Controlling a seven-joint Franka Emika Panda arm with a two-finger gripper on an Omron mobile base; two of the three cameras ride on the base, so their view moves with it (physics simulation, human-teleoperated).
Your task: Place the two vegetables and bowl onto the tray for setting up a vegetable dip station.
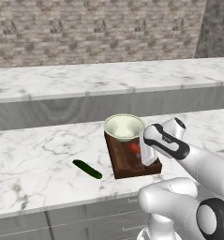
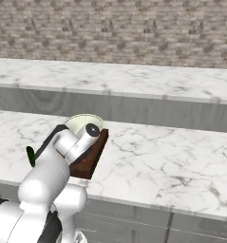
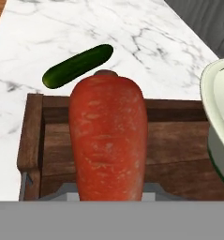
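The round pale cream-green bowl (image 1: pixel 124 126) fills the far end of the dark brown wooden tray (image 1: pixel 123 164), whose near half lies bare beneath the orange-red carrot (image 3: pixel 108 140).

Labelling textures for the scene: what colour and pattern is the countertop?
White marble with grey veining; the countertop shows best in the left base view.

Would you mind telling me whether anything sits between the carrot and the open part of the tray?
Nothing visible does. The carrot hangs over bare wood of the tray; the bowl fills the tray's far end, off to one side, and the cucumber lies on the counter beyond the tray's edge.
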